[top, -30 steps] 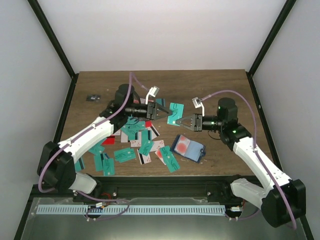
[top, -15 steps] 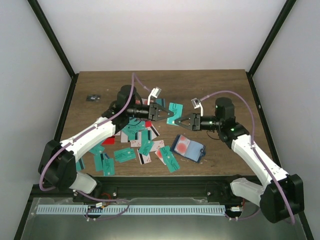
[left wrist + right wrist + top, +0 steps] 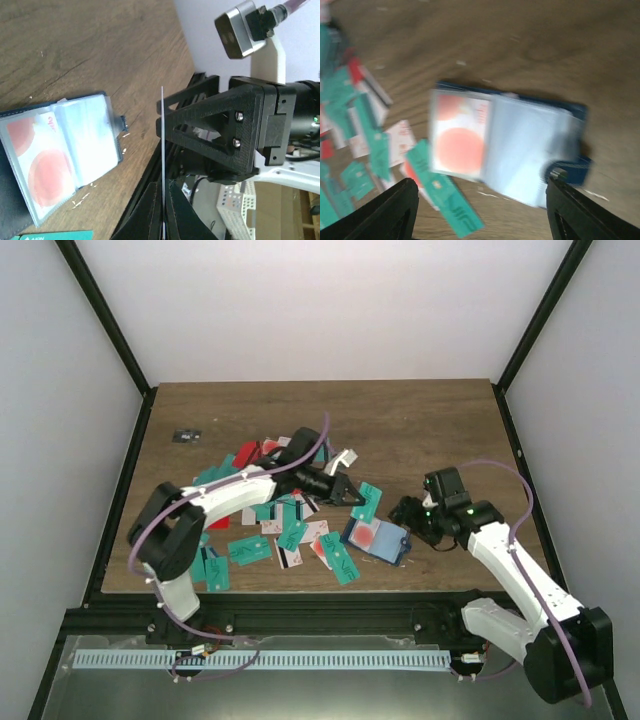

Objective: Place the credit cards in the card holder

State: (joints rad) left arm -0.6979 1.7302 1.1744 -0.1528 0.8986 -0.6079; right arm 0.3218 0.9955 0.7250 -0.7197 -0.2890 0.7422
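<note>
The card holder (image 3: 378,538) lies open on the table, dark blue with clear sleeves, a white card with red blotches in its left sleeve. It also fills the right wrist view (image 3: 510,142) and shows at the left of the left wrist view (image 3: 55,160). My left gripper (image 3: 351,492) is shut on a teal credit card (image 3: 368,502), held well above the holder's far edge; its wrist view shows that card edge-on (image 3: 162,145) between the fingers (image 3: 150,215). My right gripper (image 3: 406,512) is open, hovering right of the holder with nothing between its fingers (image 3: 390,212).
Several loose credit cards (image 3: 270,525), teal, red and white, lie scattered left of the holder; one teal card (image 3: 445,197) lies right beside it. A small black-grey object (image 3: 185,435) sits at the far left. The table's near edge (image 3: 150,165) runs close in front of the holder.
The right gripper let go of the teal card and opened, pulling back down to the right. The left gripper shut on that card and carried it towards the card holder.
</note>
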